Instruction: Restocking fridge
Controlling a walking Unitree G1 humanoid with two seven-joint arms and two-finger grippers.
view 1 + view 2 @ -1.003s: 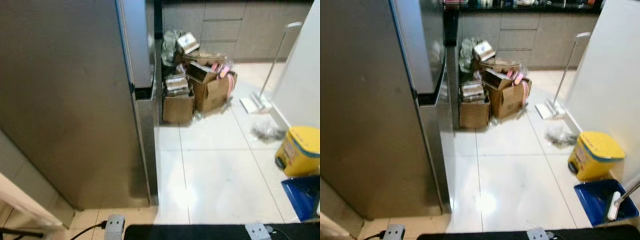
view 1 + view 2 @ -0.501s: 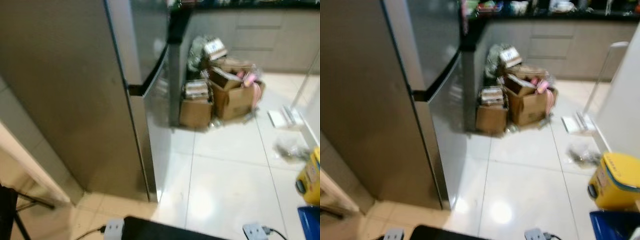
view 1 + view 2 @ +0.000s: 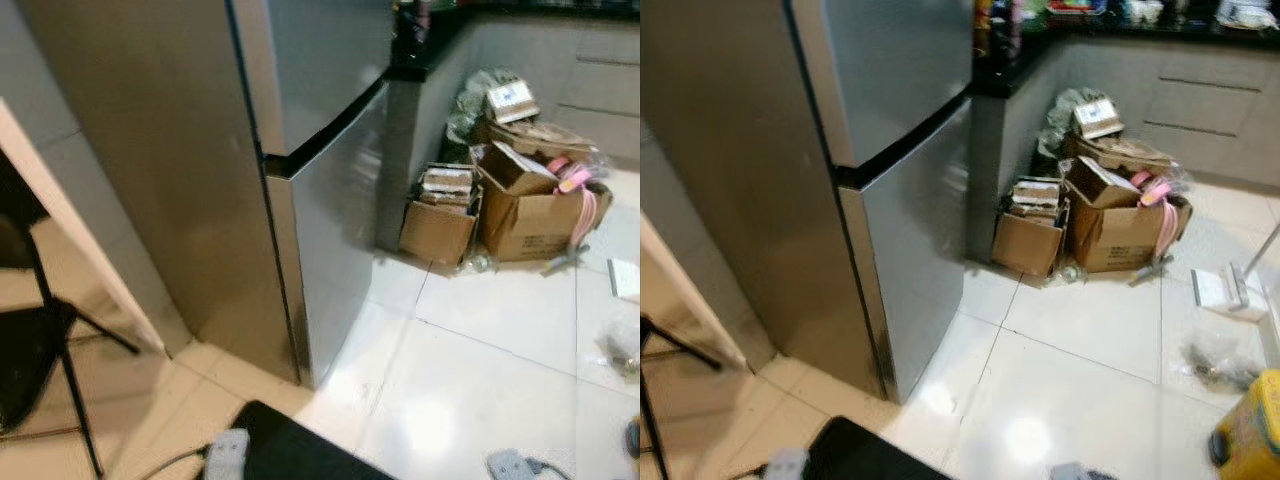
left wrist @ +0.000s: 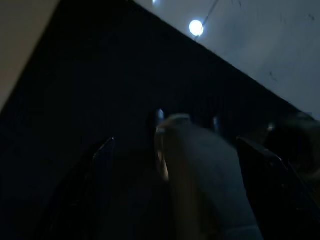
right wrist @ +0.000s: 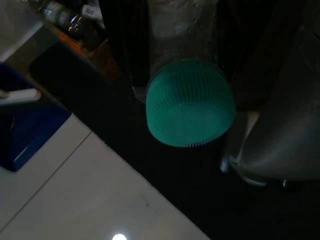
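Observation:
The tall steel fridge (image 3: 200, 150) stands at the left with both doors closed; its upper door (image 3: 890, 70) meets the lower door (image 3: 910, 240) at a dark seam. In the right wrist view my right gripper (image 5: 187, 60) is shut on a clear bottle (image 5: 180, 25) with a ribbed green cap (image 5: 190, 102), held low over the floor. The left wrist view is very dark: a pale rounded shape (image 4: 200, 180) lies in front of my left gripper (image 4: 177, 160).
Open cardboard boxes (image 3: 520, 215) full of clutter are piled beside the dark-topped counter (image 3: 1040, 60), right of the fridge. A black folding chair (image 3: 30, 340) stands at the far left. A flat mop (image 3: 1225, 290) and a yellow bin (image 3: 1250, 440) sit at the right. White tiled floor (image 3: 1080, 370) lies ahead.
The whole picture has shifted: the camera has swung left, so the fridge front faces me more, the boxes sit further right, and the chair has come into view.

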